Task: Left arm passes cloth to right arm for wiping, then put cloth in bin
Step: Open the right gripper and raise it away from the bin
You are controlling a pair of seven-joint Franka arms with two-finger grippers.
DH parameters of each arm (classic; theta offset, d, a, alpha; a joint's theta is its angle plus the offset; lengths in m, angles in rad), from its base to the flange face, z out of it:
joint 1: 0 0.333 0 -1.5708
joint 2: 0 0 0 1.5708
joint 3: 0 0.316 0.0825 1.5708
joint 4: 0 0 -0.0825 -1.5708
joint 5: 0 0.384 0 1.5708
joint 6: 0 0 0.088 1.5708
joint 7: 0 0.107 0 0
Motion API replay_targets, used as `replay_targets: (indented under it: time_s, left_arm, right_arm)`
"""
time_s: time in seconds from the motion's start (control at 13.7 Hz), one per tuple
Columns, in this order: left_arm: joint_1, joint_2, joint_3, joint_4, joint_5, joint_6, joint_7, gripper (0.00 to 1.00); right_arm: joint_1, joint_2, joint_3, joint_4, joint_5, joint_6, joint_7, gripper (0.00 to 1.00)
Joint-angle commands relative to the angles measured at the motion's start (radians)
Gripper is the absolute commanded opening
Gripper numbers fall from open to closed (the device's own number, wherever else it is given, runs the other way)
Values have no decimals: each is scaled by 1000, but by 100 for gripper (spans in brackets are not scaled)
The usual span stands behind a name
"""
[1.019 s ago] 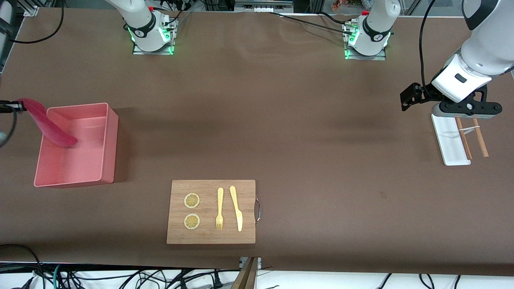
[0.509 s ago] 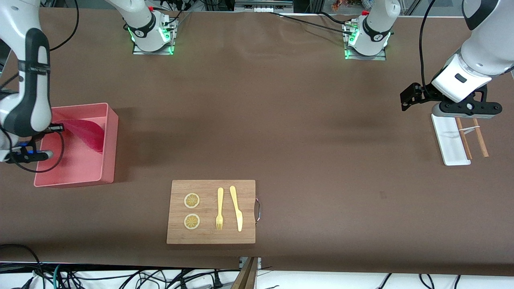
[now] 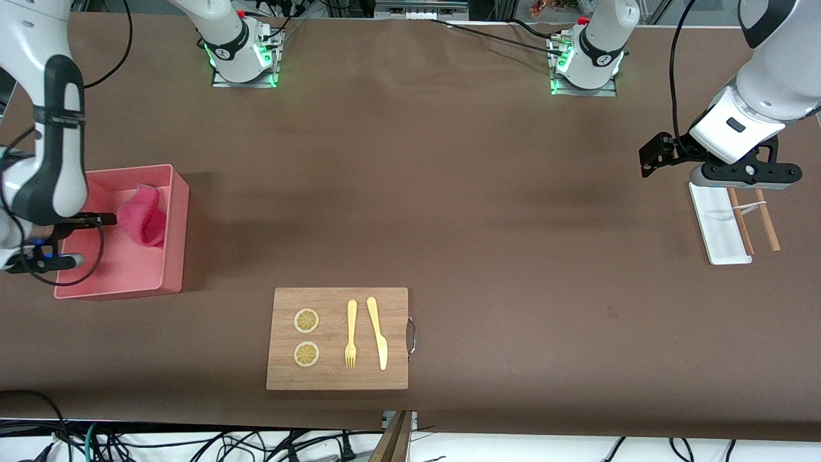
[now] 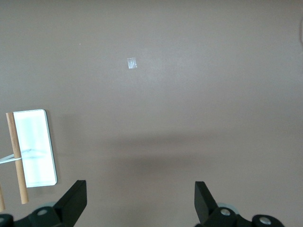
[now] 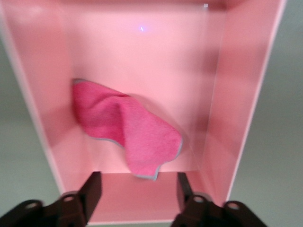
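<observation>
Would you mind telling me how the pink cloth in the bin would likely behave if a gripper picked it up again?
The cloth lies crumpled and folded in the bin, so it would probably droop limply. Its fuzzy surface suggests easy gripping. It looks light and unlikely to roll.

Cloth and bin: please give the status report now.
Right gripper open over the bin. Cloth lies crumpled inside, released. Left gripper open, waiting over the white tray. Nothing in the way.

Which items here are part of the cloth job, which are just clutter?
Job: cloth lying in the bin; right gripper open over the bin; left gripper open, waiting over the white tray.

Clutter: cutting board, lemon slices, fork, knife, wooden stand legs.
</observation>
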Motion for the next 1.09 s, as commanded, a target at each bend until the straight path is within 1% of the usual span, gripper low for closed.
replay_targets:
  time_s: [0.0, 0.07, 0.22, 0.29, 0.36, 0.44, 0.66, 0.8, 0.95, 1.02]
  left_arm:
    - [-3, -1, 1, 14, -8, -17, -6, 100]
    - [-3, -1, 1, 14, -9, -17, -6, 100]
    - [-3, -1, 1, 14, -9, -17, -6, 100]
    - [-3, -1, 1, 14, -9, -17, -6, 100]
    - [-3, -1, 1, 14, -9, -17, -6, 100]
    - [-3, -1, 1, 14, -9, -17, -6, 100]
    - [-3, -1, 1, 14, -9, -17, -6, 100]
    - [-3, -1, 1, 14, -9, -17, -6, 100]
    - [-3, -1, 1, 14, -9, -17, -5, 100]
    - [-3, -1, 1, 14, -9, -17, -5, 100]
  right_arm:
    - [1, -147, 41, 11, 4, -66, 42, 100]
    - [-7, -201, 89, 11, -9, -93, 103, 100]
    - [-15, -291, 184, 10, -86, -139, 241, 100]
    - [-48, -334, 260, 5, -100, -162, 282, 100]
    - [-105, -363, 341, -1, -100, -178, 302, 100]
    - [-135, -385, 391, -16, -102, -180, 312, 100]
    - [-154, -452, 430, -30, -102, -175, 308, 100]
    - [-176, -500, 437, -30, -100, -160, 306, 100]
    - [-189, -514, 442, -45, -100, -163, 308, 100]
    - [-199, -532, 459, -52, -102, -178, 313, 100]
